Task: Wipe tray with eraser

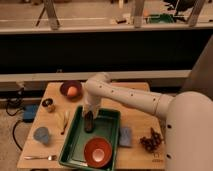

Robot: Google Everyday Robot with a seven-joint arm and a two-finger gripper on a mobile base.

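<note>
The green tray [109,128] lies on the wooden table, front centre. The dark eraser [89,123] stands upright inside the tray near its far left corner. My gripper [89,114] comes down from the white arm onto the top of the eraser and holds it against the tray floor. A round orange-red bowl [97,151] sits in the near end of the tray.
A flat blue-grey pad [125,136] lies right of the tray. A dark bowl with an orange fruit [71,90] is at the back left. A banana [63,121], a blue cup [42,135], a fork [40,157], a small dark can [48,104] and a dark grape bunch [151,141] are on the table.
</note>
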